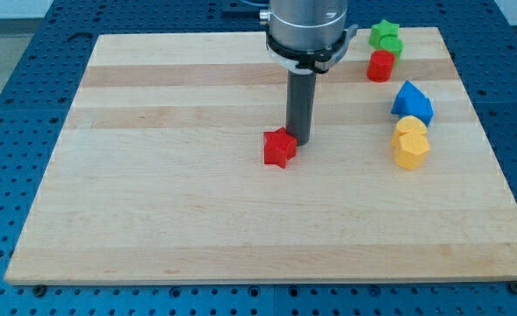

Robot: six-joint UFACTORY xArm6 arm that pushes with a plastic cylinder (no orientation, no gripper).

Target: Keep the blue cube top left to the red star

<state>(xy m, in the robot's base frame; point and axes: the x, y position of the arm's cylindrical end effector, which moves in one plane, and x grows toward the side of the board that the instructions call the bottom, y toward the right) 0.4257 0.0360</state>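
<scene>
red star (279, 147) lies near the board's centre. my tip (298, 141) stands just beside it on its upper right, apparently touching. there is no pincer, only the bare rod. the blue block (412, 101) sits near the right edge, above two yellow blocks (410, 142). a red cylinder (381, 66) and green blocks (385, 38) occupy the top right corner.

Bright, even overhead light, soft short shadows beside blocks, sharp focus throughout.
</scene>
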